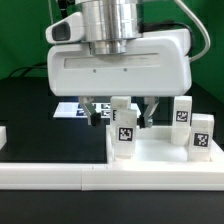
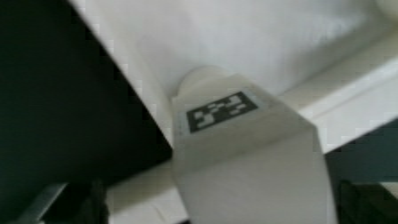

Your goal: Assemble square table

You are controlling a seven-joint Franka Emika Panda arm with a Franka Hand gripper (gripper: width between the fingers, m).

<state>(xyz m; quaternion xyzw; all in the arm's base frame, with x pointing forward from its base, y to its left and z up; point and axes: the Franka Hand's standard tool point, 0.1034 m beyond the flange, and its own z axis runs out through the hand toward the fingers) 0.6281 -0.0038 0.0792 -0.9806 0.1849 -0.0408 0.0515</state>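
The square tabletop (image 1: 160, 152) is a white slab lying flat on the exterior view's right. Four white legs with marker tags stand upright on it: two on its left, two more on the right (image 1: 182, 112) (image 1: 203, 136). My gripper (image 1: 122, 115) hangs over a left leg, its dark fingers (image 1: 95, 110) apart on either side of the leg and not pressed against it. In the wrist view the tagged leg (image 2: 228, 120) fills the middle between my gripper's (image 2: 214, 206) fingers (image 2: 47, 204), with the slab (image 2: 214, 40) behind.
The long white L-shaped rail (image 1: 50, 175) runs along the front and up the slab's left side. The marker board (image 1: 72, 109) lies on the black table behind the gripper. A small white piece (image 1: 3, 135) shows at the left edge.
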